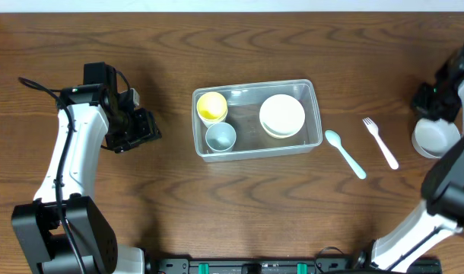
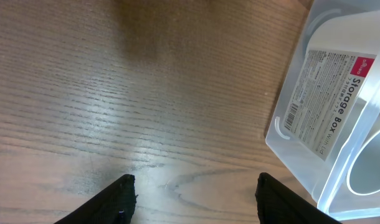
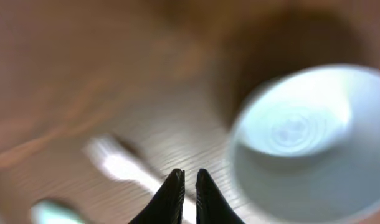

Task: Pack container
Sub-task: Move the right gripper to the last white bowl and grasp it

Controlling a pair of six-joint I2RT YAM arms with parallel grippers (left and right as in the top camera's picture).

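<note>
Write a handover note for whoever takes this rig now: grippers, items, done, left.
Left gripper: open, empty, over the table beside the container.
Right gripper: shut, nothing seen in it (view blurred), by the white bowl.
Done: yellow cup, blue cup and cream bowl are in the container.
Left: spoon, fork and white bowl, all on the table to its right.

Container: one. Cups: two, a yellow cup and a grey-blue cup. Bowls: two, a cream bowl and a white bowl. Spoon: one. Fork: one. Robot arms: two.
</note>
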